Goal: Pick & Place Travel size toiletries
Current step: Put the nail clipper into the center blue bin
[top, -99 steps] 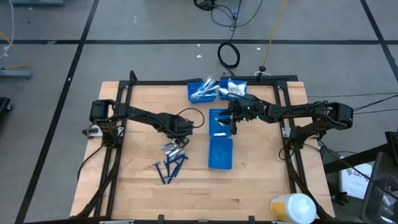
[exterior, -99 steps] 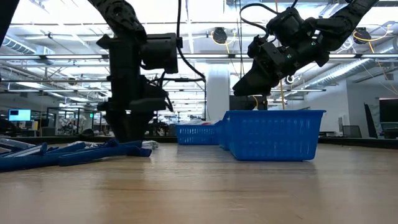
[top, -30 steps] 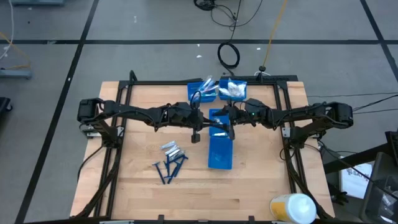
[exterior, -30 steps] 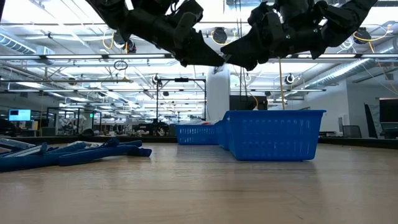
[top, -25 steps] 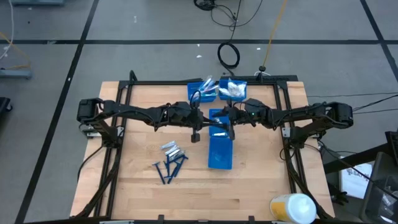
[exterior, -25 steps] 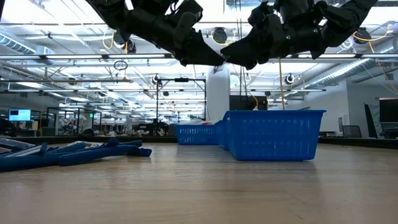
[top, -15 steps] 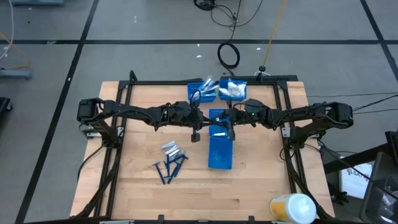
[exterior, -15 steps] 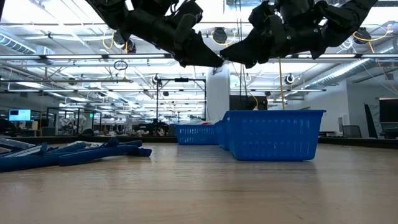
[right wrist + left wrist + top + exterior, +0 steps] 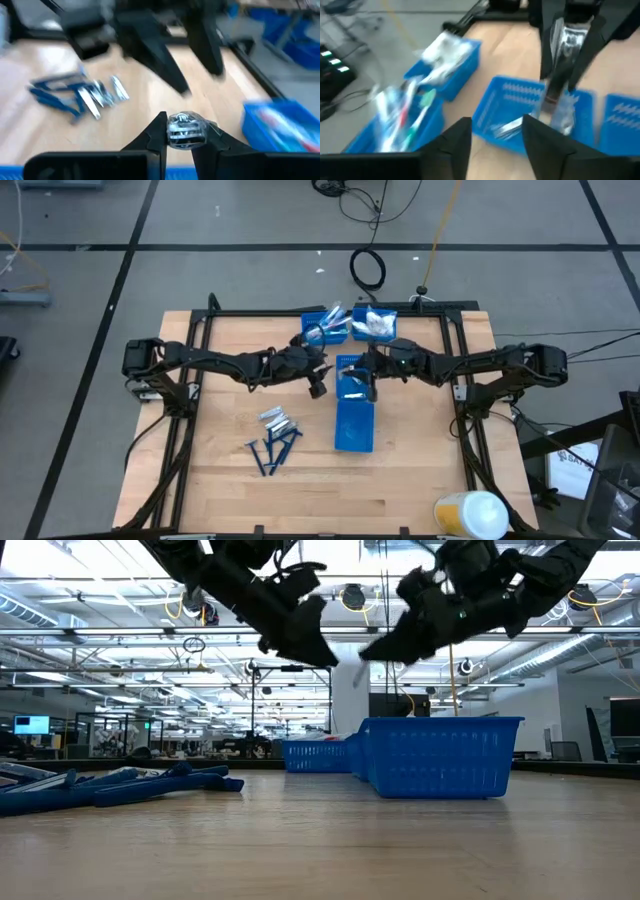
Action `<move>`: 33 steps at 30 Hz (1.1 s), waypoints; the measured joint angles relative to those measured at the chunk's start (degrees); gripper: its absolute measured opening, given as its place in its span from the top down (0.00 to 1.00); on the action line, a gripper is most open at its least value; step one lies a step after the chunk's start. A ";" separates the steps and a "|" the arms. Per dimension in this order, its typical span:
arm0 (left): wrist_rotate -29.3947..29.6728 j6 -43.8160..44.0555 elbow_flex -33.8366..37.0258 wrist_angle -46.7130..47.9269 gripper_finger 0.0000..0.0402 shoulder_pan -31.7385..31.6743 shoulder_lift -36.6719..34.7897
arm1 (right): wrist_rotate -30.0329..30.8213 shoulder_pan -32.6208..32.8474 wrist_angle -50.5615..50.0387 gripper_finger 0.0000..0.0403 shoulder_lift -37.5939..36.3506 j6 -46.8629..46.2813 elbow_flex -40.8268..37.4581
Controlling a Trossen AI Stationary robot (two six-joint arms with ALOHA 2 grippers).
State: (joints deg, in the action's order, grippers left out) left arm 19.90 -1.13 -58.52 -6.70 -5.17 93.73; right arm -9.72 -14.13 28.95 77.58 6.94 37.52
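Note:
A short silvery tube point(image 9: 563, 75) is in my right gripper point(image 9: 371, 387), above the blue bin point(image 9: 350, 367) that stands in the middle of the table. My left gripper point(image 9: 319, 387) is open just left of it, and its fingers point(image 9: 462, 135) stand apart around nothing. In the right wrist view the tube's end point(image 9: 184, 131) sits between my right gripper's point(image 9: 185, 122) fingers. More silvery tubes point(image 9: 277, 419) and dark blue razors point(image 9: 274, 448) lie on the wood, toward the table's near left. At the far edge, one bin point(image 9: 324, 326) holds sticks and another point(image 9: 374, 323) holds white packets. My right gripper pinches the silvery tube by its upper part point(image 9: 568, 42) between its two fingers point(image 9: 587, 50), which slant down from the table's right. The tube hangs upright below the fingers. Its lower end point(image 9: 560, 112) is lifted clear, over the middle blue bin.
A second blue bin point(image 9: 354, 426) stands just nearer than the middle one. A yellow and white bottle point(image 9: 470, 513) stands at the table's near right corner. Black frame rails point(image 9: 190, 360) run along the table's sides. Bare wood lies at the table's near edge.
The two grippers stood tip to tip above the middle bin. My left gripper has since drawn back toward the table's left and turned, so a gap now shows between the two. The tube stays in my right gripper, which has kept its place.

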 joint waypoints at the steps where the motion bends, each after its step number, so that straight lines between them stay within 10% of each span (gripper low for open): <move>1: 1.40 -0.04 0.00 0.88 0.54 0.03 0.01 | 0.47 -0.37 -1.56 0.88 0.00 -0.02 0.00; 12: 3.19 2.43 0.00 5.72 0.35 -1.95 0.04 | -4.06 -6.00 -17.65 0.83 -0.22 -3.02 -0.02; 33: 2.43 4.66 0.00 6.52 0.38 -2.62 1.14 | -3.88 -6.49 -14.88 0.52 -0.22 -8.37 -0.02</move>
State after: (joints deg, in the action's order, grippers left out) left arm 22.32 3.53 -58.52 -0.18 -7.79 94.87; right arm -13.61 -20.62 14.07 77.36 -1.43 37.50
